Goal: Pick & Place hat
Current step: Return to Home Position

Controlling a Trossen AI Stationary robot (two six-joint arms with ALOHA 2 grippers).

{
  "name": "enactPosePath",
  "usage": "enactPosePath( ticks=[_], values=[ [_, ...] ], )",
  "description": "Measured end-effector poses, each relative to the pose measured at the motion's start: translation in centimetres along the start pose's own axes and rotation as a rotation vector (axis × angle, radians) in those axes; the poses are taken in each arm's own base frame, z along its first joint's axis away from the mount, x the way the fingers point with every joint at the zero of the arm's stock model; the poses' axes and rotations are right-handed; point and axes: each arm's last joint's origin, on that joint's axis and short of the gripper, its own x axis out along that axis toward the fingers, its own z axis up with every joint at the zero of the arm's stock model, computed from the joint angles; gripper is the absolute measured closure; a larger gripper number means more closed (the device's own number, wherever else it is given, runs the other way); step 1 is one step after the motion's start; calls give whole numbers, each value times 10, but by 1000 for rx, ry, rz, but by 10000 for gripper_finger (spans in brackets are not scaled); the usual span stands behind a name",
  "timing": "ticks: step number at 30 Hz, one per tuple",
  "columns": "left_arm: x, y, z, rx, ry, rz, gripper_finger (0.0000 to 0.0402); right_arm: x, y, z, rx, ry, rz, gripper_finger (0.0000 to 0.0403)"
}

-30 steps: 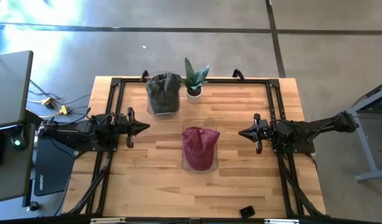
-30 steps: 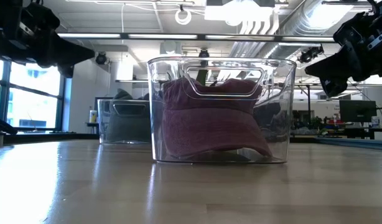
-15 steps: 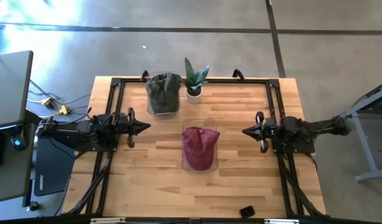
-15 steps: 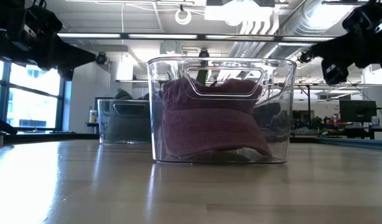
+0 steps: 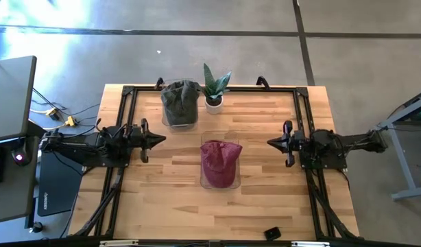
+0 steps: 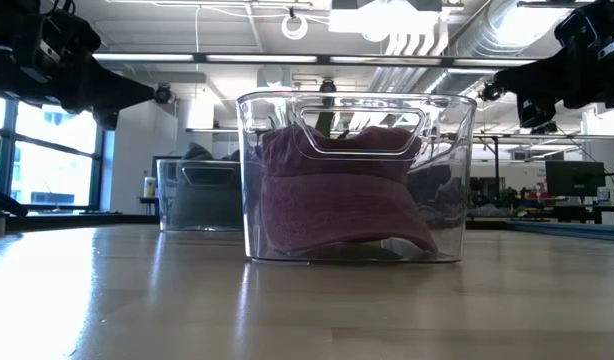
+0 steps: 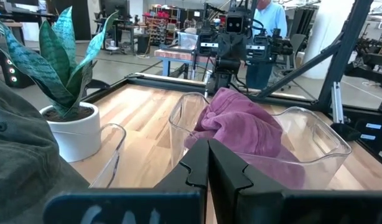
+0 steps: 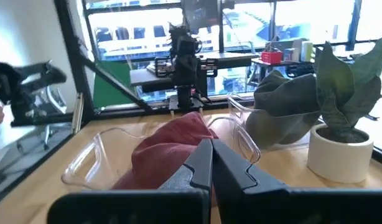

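Caps lie in both clear bins. The red cap (image 5: 220,159) sits bunched up inside the clear bin (image 5: 203,180) in the middle of the table (image 5: 265,199). That bin stands between your two sets of fingertips, and neither set touches it.

Your left gripper (image 5: 162,139) hangs above the table and points at the bin from one side. Its fingers (image 7: 197,168) are pressed together with nothing between them. The red cap is right ahead of those tips, well apart from them.

Your right gripper (image 5: 269,143) points at the same bin from the other side. Its fingers (image 8: 200,162) are pressed together too, and they hold nothing. The red cap is right ahead of them, also well apart.

The dark cap (image 5: 179,99) fills the second clear bin (image 5: 179,123). That bin stands past the red cap's bin, ahead of the left fingertips and off to one side. It is nearer to the left fingers than to the right ones.

A green plant (image 5: 214,86) in a white pot (image 5: 213,103) stands upright just beside the second bin, on the side toward the right fingers.

A small black thing (image 5: 272,233) lies at the near edge of the table, far from both grippers. A person in a light blue top (image 7: 265,18) stands in the room behind the right arm.
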Motion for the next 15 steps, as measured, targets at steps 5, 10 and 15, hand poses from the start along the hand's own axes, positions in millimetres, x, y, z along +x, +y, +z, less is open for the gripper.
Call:
enactPosePath(
  ticks=[5, 10, 15],
  values=[
    [0, 0, 0, 0, 0, 0, 402, 1, -4, -3, -92, 23, 88, 403],
    [0, 0, 0, 0, 0, 0, 402, 2, -12, -3, -76, 23, 46, 403],
    [0, 0, 0, 0, 0, -1, 402, 2, -15, -2, -105, 23, 24, 403]
  ],
)
